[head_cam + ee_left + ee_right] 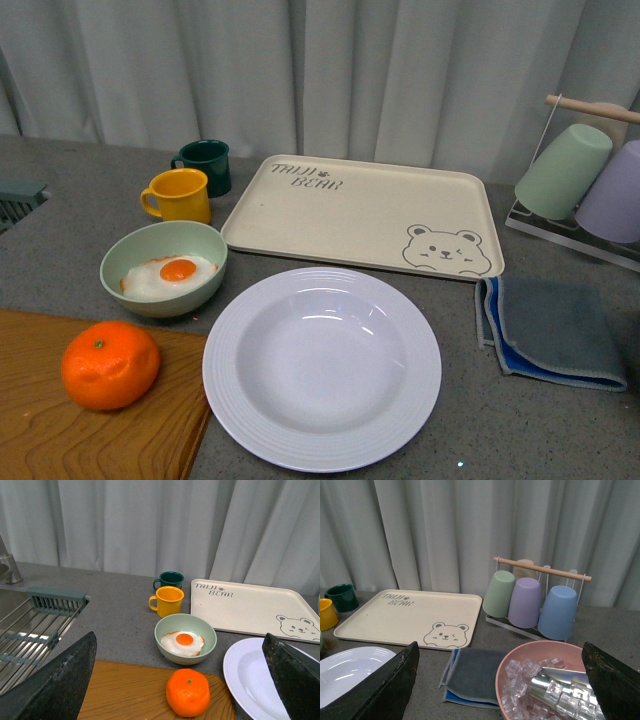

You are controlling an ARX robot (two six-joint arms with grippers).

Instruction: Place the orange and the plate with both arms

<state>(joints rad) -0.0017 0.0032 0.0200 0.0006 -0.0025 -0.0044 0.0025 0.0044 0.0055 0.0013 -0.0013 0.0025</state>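
The grey surface carries everything. The cream bear tray lies at the back. In front of it the plate sits flat and empty, roughly central and close to the robot. The wooden board fills the near left corner, its edge just beside the plate's rim.

The orange rests on that board, stem dot up, apart from the plate and just in front of the green bowl.

I see neither arm in the front view, so I go by the wrist cameras. The left pincer is spread wide with nothing in it, and the orange lies ahead of it, inside the gap between its two fingers. The right pincer is equally wide and empty. Only an edge of the plate shows in its view, off to the side of its gap rather than within it.

I judge the left arm to be the one lined up for the orange. The fruit is round, so I need not fuss over wrist angle. The right arm must swing across towards the plate's rim before it can take hold.
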